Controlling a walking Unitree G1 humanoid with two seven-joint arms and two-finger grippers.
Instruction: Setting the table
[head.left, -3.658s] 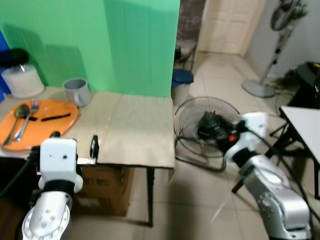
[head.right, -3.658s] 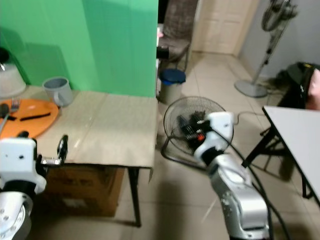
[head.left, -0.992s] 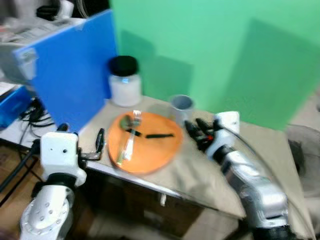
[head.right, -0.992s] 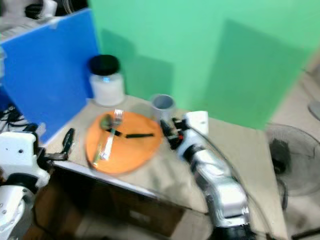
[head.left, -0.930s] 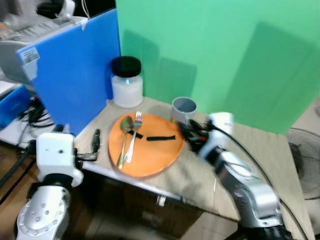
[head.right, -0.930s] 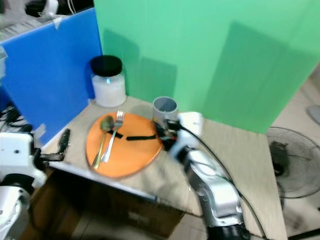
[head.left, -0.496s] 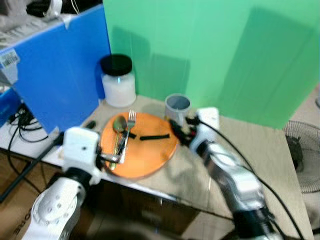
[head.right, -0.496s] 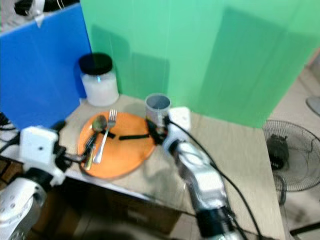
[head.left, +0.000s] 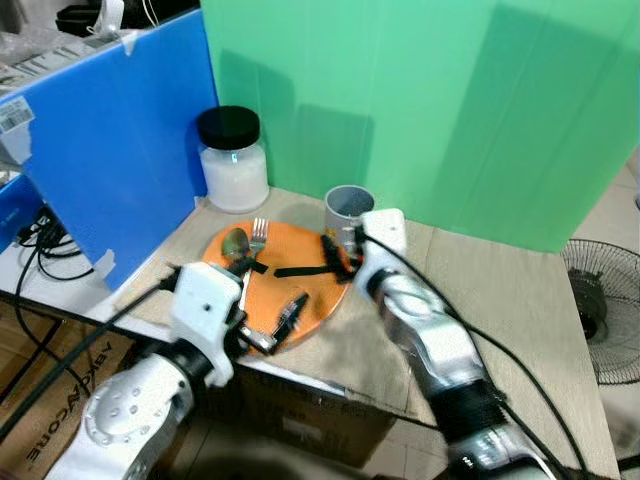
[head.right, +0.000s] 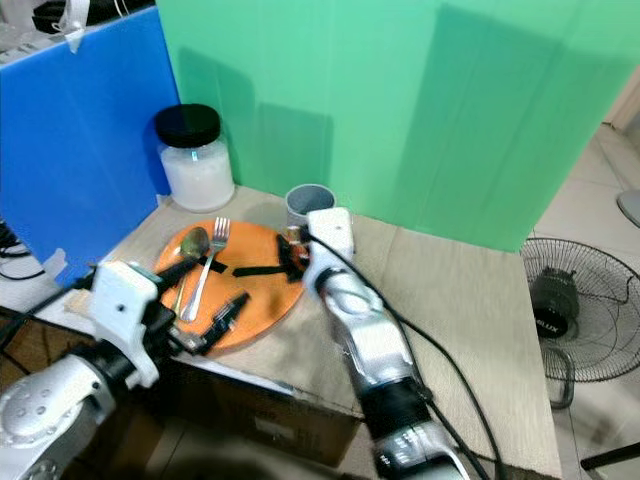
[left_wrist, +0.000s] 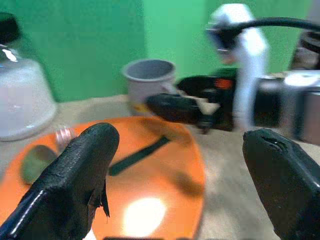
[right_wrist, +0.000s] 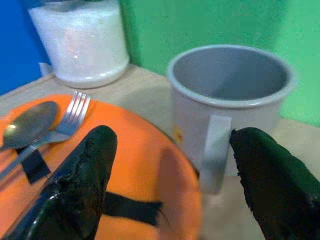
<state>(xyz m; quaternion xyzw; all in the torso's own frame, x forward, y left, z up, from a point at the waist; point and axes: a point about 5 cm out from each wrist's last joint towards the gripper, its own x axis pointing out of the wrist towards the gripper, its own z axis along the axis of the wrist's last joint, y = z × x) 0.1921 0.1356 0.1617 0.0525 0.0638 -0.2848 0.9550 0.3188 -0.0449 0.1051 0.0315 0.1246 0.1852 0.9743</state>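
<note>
— Left eye view: where do the table things sit?
— An orange plate (head.left: 310, 300) lies on the table (head.left: 500, 300), with a spoon (head.left: 236, 243) and fork (head.left: 256, 235) side by side on its far left part. A grey mug (head.left: 348, 209) stands just beyond its rim, a white jar (head.left: 234, 162) further left.
— And the grippers?
— The left gripper (head.left: 288, 316) hovers over the plate's near edge, fingers spread apart. The right gripper (right_wrist: 165, 170) is at the plate's far edge near the mug's handle, fingers parted, empty.
</note>
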